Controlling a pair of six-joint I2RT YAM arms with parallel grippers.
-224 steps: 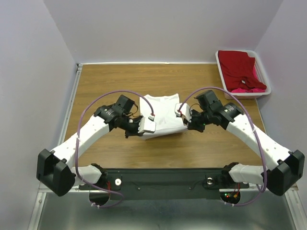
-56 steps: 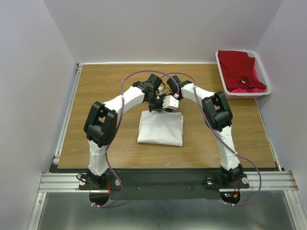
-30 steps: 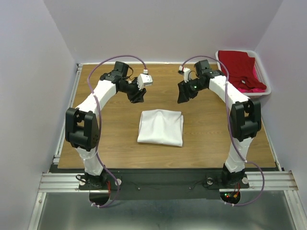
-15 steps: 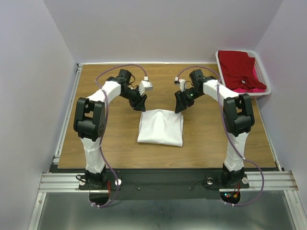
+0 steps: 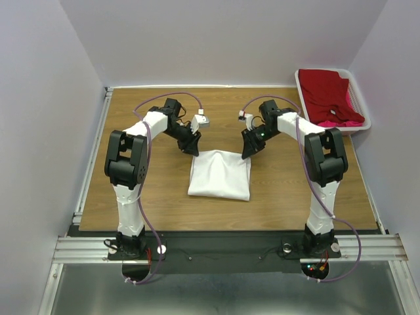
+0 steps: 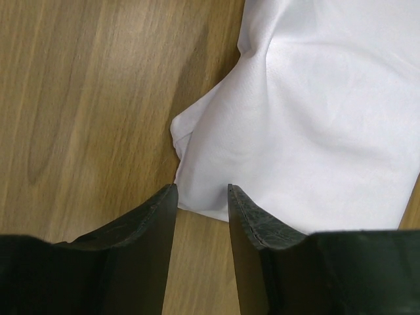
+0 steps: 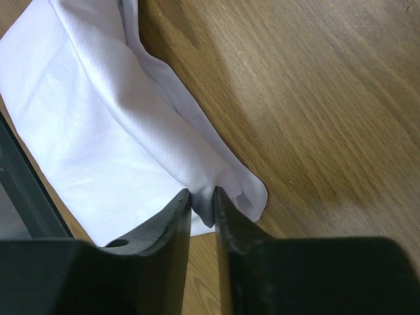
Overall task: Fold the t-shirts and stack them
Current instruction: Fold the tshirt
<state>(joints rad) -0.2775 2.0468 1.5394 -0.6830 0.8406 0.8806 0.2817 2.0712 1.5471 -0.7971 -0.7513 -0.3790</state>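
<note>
The white t-shirt (image 5: 220,174) is lying as matt, finely woven cloth. The table (image 5: 144,197) is showing smooth, faintly shiny wood grain. The basket (image 5: 341,130) is looking like glossy white plastic, the red t-shirt (image 5: 325,92) in it soft matt cloth. The left gripper (image 6: 200,193) is showing dark, matt, pebbled fingers (image 6: 256,223).

Soft, even light is falling from above, keeping the tabletop (image 5: 164,197) bright and its shadows faint. The white t-shirt (image 5: 220,174) is glaring slightly, its folds washing out in the overhead view. In the wrist views the left gripper (image 6: 201,189) and the right gripper (image 7: 201,192) are blurring darkly at the near edge, while cloth and wood grain are showing sharp.
</note>
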